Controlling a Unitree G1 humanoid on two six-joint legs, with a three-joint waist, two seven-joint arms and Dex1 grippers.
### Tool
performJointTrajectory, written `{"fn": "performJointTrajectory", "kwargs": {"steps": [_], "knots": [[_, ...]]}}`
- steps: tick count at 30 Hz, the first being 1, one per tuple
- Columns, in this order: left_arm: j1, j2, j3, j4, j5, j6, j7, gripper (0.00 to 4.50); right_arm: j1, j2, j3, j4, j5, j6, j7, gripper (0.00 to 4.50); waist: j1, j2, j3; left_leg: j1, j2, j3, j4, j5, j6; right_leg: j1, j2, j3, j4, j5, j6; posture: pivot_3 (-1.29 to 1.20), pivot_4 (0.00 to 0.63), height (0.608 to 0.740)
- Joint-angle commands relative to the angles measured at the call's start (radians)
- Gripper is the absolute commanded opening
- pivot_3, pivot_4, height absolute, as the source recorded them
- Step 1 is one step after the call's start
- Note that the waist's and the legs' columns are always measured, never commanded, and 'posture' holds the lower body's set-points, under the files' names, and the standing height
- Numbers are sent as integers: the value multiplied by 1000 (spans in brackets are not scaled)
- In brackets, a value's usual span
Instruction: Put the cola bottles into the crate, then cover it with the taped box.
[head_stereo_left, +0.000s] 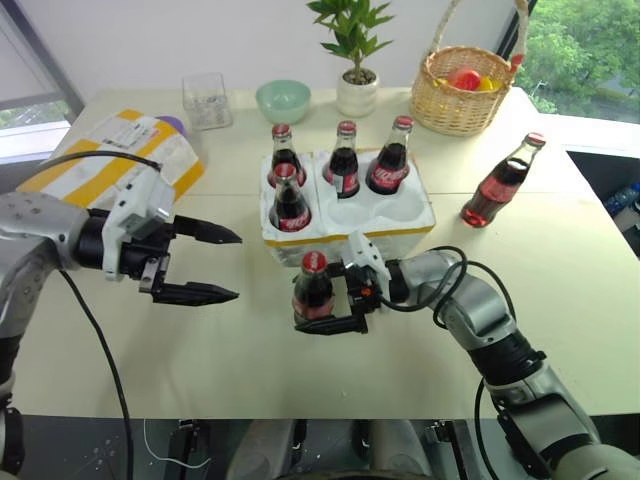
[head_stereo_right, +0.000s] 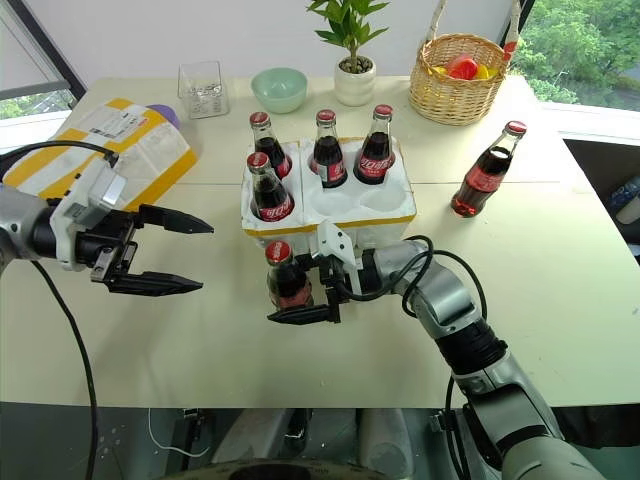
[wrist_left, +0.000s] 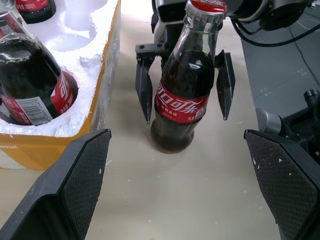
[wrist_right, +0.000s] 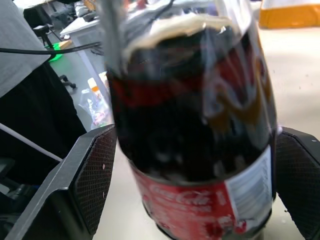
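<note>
1. The white foam crate (head_stereo_left: 412, 222) sits mid-table with a yellow tape band along its top rim. Four cola bottles stand in its wells: three along the far row (head_stereo_left: 345, 160) and one in the near left well (head_stereo_left: 289, 200). The two other near wells are empty.
2. A fifth cola bottle (head_stereo_left: 314, 290) stands upright on the table just in front of the crate; a sixth (head_stereo_left: 500, 183) stands on the table to the crate's right, well apart.
3. The taped box (head_stereo_left: 120, 160) lies at the far left of the table.
4. A wicker basket (head_stereo_left: 462, 100) at the back holds fruit; a glass container (head_stereo_left: 208, 100), a green bowl (head_stereo_left: 282, 100) and a potted plant (head_stereo_left: 353, 60) stand beside it.
5. The right gripper (head_stereo_left: 335, 305) brackets the fifth bottle, one finger on each side; in the left wrist view small gaps show, so a firm pinch cannot be told.
6. The left gripper (head_stereo_left: 215, 263) hangs left of that bottle, jaws spread wide, empty.
</note>
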Motion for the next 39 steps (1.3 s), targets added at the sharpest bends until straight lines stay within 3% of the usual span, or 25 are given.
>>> {"fn": "performJointTrajectory", "kwargs": {"steps": [1,6,13,19,26,39], "knots": [[-26,1,1,-3,-15,-7,3,4500,-4,7,-15,-36,9,0,-6,2837,0,0,0,0,0,0,0,0,0,0,0,0,0,0,0,0,150,732],[-39,-11,-19,20,9,-31,5,4500,-3,-42,-101,-137,93,96,-24,2831,4,0,0,0,0,0,0,0,0,0,2,0,0,0,0,0,150,732],[-63,-27,-35,48,17,-56,9,4500,-102,-164,-327,-273,335,317,-58,2831,5,0,0,-2,0,0,0,-1,2,0,0,1,0,0,0,0,150,732],[-71,-47,-51,55,39,-92,12,4500,-337,-210,-458,-67,388,364,-103,2831,0,0,0,-3,0,0,-1,-1,2,0,0,1,0,0,0,0,150,732],[-99,-73,-50,59,26,-82,34,4500,-498,-153,-335,247,146,190,-143,2831,-4,0,0,-5,0,0,-1,1,-1,-1,0,1,0,0,0,0,150,732],[-68,-62,-9,27,5,-71,68,4500,-421,-19,-242,439,-32,61,-159,2831,-22,1,1,-8,0,0,0,1,-2,-5,0,1,2,1,-1,0,150,732]]}}
